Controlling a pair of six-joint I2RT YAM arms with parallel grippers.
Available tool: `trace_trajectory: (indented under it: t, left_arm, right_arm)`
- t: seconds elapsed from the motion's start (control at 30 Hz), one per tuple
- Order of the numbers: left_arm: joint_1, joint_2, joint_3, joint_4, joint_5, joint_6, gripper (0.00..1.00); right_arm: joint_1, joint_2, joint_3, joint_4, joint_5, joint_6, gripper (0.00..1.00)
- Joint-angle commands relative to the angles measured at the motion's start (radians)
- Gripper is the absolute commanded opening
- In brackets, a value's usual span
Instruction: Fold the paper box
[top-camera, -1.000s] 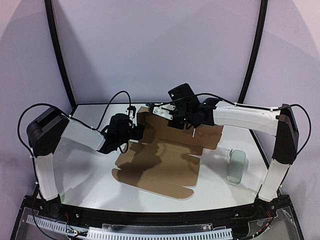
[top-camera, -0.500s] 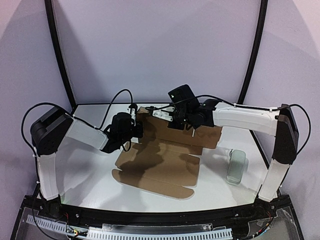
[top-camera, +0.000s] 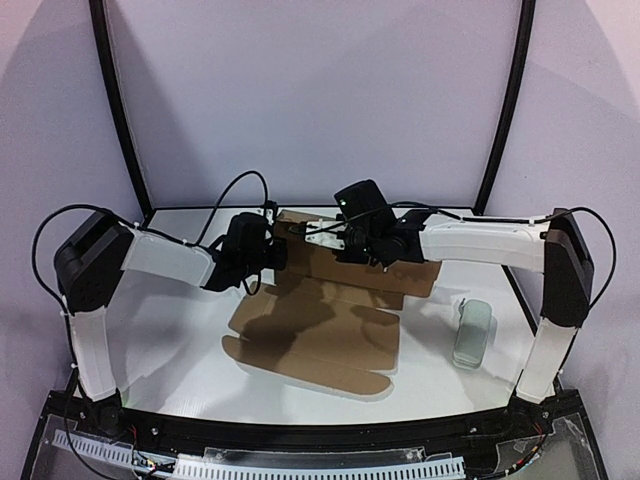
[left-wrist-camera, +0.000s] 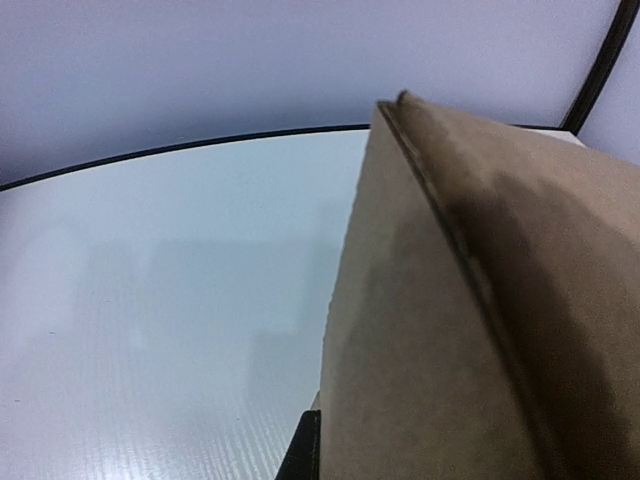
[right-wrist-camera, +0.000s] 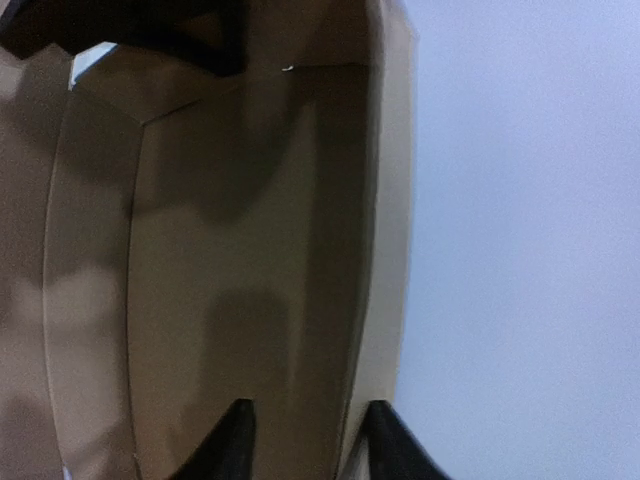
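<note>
The paper box (top-camera: 320, 335) is a brown cardboard sheet, its front part flat on the white table and its back panel (top-camera: 400, 272) raised. My left gripper (top-camera: 272, 252) is at the box's back left corner, shut on an upright flap (left-wrist-camera: 470, 330). Only one dark finger (left-wrist-camera: 305, 452) shows, pressed against the flap's left face. My right gripper (top-camera: 325, 235) is over the back panel, open. Its two fingertips (right-wrist-camera: 235, 432) stand apart, with the panel's pale edge (right-wrist-camera: 385, 250) running between them, and the box's inner face (right-wrist-camera: 230, 250) fills the left and middle of that view.
A pale grey-green oblong case (top-camera: 472, 333) stands on the table to the right of the box. The black rim (top-camera: 200, 208) bounds the table at the back, with the purple backdrop behind. The table's near edge (top-camera: 300, 425) runs just ahead of the arm bases.
My left gripper has shut on the back left flap and shifted a little toward the back. My right gripper has opened, letting go of the back panel, and moved slightly left.
</note>
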Motion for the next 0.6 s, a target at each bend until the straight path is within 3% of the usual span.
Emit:
trace_trajectory:
  t: [0.0, 0.13, 0.23, 0.33, 0.57]
  left_arm:
    - [-0.002, -0.107, 0.045, -0.09, -0.02, 0.004, 0.01]
    - [-0.002, -0.13, 0.049, -0.153, -0.072, 0.035, 0.01]
    - [-0.001, -0.162, 0.047, -0.198, -0.123, 0.022, 0.01]
    - [0.014, -0.181, 0.051, -0.249, -0.184, -0.013, 0.01]
    - [0.071, -0.237, 0.008, -0.276, -0.189, -0.068, 0.01]
  right_arm:
    - [0.007, 0.002, 0.048, 0.048, 0.051, 0.037, 0.58]
    - [-0.006, -0.054, 0.098, 0.258, 0.121, 0.061, 0.97]
    - [-0.016, -0.091, 0.138, 0.29, 0.14, 0.117, 0.98]
    - [-0.039, -0.152, 0.164, 0.193, 0.066, 0.259, 0.98]
    - [-0.22, -0.337, 0.138, -0.025, -0.371, 0.713, 0.98]
